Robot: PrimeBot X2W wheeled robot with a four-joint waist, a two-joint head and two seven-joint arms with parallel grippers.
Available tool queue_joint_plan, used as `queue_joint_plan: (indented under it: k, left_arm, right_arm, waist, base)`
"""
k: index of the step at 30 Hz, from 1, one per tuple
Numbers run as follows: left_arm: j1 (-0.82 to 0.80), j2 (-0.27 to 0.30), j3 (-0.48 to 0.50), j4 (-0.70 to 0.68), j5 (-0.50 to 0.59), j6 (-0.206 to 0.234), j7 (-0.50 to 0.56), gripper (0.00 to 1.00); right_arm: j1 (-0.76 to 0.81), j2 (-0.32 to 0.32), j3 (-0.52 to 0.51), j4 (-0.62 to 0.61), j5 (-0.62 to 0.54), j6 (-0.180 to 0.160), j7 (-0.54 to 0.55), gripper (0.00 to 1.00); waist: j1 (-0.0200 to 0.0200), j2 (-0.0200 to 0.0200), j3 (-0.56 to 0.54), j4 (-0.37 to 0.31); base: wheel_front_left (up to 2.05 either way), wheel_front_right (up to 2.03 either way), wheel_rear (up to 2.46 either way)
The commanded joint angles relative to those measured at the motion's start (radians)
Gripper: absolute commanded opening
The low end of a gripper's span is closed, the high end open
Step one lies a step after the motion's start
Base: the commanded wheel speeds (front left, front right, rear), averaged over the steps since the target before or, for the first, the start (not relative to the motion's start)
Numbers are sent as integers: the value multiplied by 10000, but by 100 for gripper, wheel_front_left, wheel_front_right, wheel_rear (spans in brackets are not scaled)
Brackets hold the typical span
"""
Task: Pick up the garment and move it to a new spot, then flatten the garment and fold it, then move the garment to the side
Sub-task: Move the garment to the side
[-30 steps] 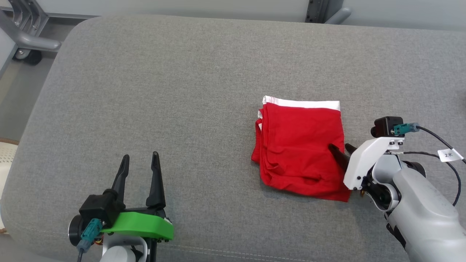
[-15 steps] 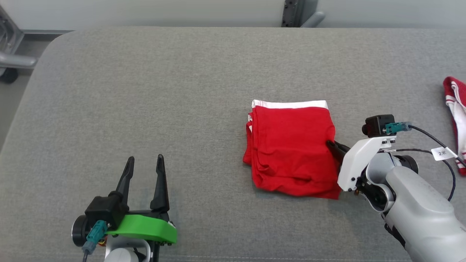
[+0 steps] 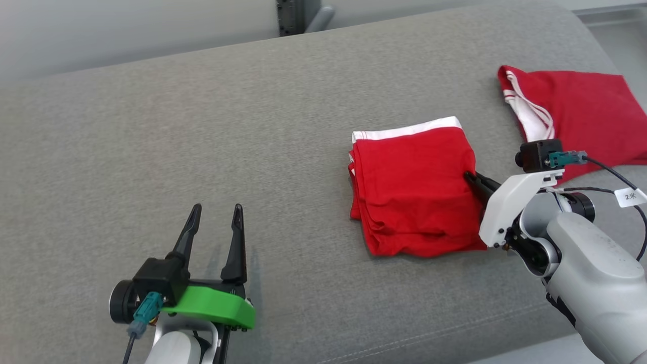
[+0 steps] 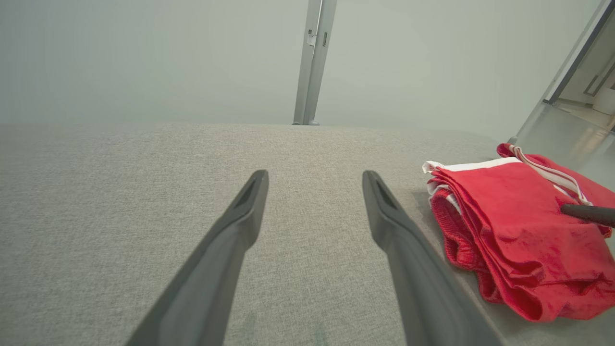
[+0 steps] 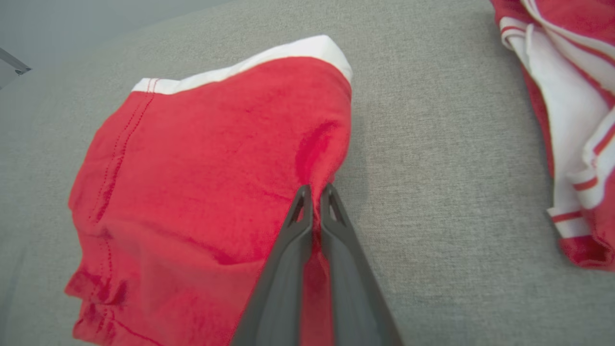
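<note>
R gripper [image 3: 469, 175] jaws had clamped since prior fr., pinching garment [image 3: 414, 197] right edge; L gripper [image 3: 217, 207] jaws stood apart. Risk: lower layers slip, unfolding.

We read just one marking: a small white tag [image 3: 630, 196] at the three o'clock edge of the head view. It hangs on the black cable [image 3: 606, 170] running to the wrist camera [image 3: 537, 155] behind the right gripper [image 3: 470, 176]. It reads "2米".
</note>
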Motion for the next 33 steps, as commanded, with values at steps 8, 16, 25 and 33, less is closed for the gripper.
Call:
queue_joint_plan:
  k: [8,16,25,33]
  left_arm:
    - [-515,192,-203,1,227,-46,206,100]
    - [-633,234,-269,94,197,-30,217,100]
    - [-498,188,-190,175,21,65,95,100]
    - [-467,156,-172,213,-32,109,47,100]
  right_arm:
    - [-506,111,208,166,103,-9,-442,0]
    - [-869,168,437,360,59,-9,-802,0]
    - [-1757,-39,498,471,-150,-9,-1035,0]
    - [-2608,-466,307,773,-307,-9,-900,0]
  waist:
    - [0,93,653,-2156]
    - [0,93,656,-2166]
    - [0,93,511,-1754]
    - [0,93,470,-1557]
  base:
    - [0,0,0]
    - [0,0,0]
    - [0,0,0]
    - [0,0,0]
